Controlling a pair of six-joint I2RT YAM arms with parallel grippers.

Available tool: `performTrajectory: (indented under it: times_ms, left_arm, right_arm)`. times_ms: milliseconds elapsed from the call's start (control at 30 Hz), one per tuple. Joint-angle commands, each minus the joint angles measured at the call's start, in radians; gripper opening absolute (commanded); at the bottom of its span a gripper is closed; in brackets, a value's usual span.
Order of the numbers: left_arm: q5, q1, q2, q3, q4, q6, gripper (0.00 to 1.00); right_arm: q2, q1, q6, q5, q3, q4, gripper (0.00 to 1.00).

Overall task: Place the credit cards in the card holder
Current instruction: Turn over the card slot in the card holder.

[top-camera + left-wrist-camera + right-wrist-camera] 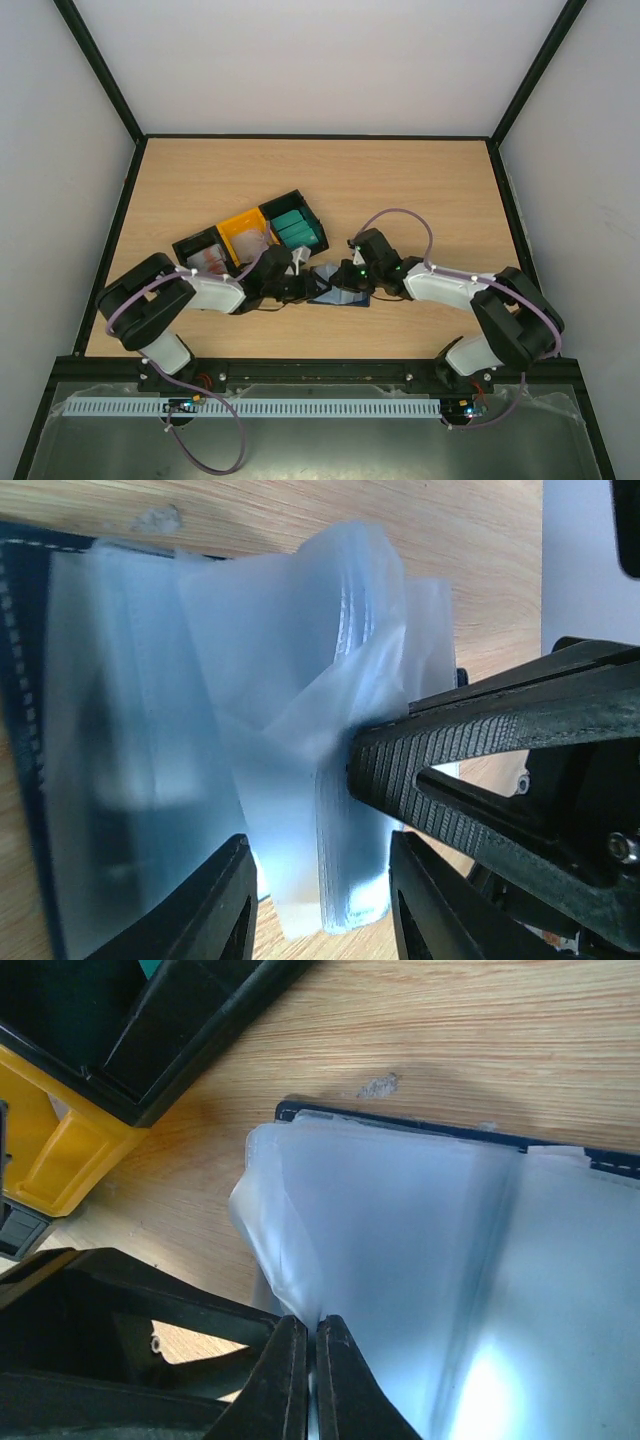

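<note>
**Card holder lies open on the worktop, directly between the 2 sets of fingers.**

Right fingers are pressed together, clamped on the edge of 1 clear sleeve of the card holder. The sleeves fan up from the navy cover. Left fingers stand apart, straddling the lower edge of the fanned sleeve bundle; whether they touch it cannot be told. In the left wrist view, 1 ribbed right finger bears on the bundle just above the left fingers. Credit cards, teal in 1 black end compartment and whitish in the other, sit in the 3-compartment tray, just beyond the left fingers on their far side.
</note>
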Motion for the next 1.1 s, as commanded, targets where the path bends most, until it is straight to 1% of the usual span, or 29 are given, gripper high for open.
performTrajectory:
  times_ms: [0,167,333,567,700,867,967,1067]
  left_arm:
    - [-0.016,-0.017,0.041,0.032,0.035,-0.005,0.37]
    - [-0.075,-0.024,0.071,0.027,-0.026,-0.002,0.37]
    - [-0.100,-0.030,0.082,0.004,-0.047,-0.003,0.37]
    - [-0.165,-0.053,0.099,0.045,-0.149,0.025,0.37]
    - [-0.177,-0.067,0.104,0.057,-0.176,0.032,0.37]
    - [-0.174,-0.074,0.104,0.070,-0.184,0.039,0.37]
    - [-0.172,-0.076,0.105,0.075,-0.188,0.043,0.37]
    - [-0.170,-0.078,0.105,0.079,-0.191,0.046,0.37]
  right_arm:
    - [-0.030,-0.007,0.003,-0.002,-0.016,0.019,0.02]
    - [-0.044,-0.007,-0.030,0.087,-0.007,-0.060,0.02]
    - [-0.049,-0.007,-0.072,0.175,0.016,-0.158,0.02]
    - [-0.046,-0.005,-0.108,0.332,0.062,-0.295,0.02]
    - [-0.044,0.005,-0.120,0.462,0.110,-0.404,0.10]
    - [-0.031,0.025,-0.115,0.618,0.169,-0.529,0.27]
    - [-0.037,0.040,-0.109,0.675,0.200,-0.568,0.30]
    - [-0.060,0.065,-0.116,0.683,0.249,-0.576,0.32]
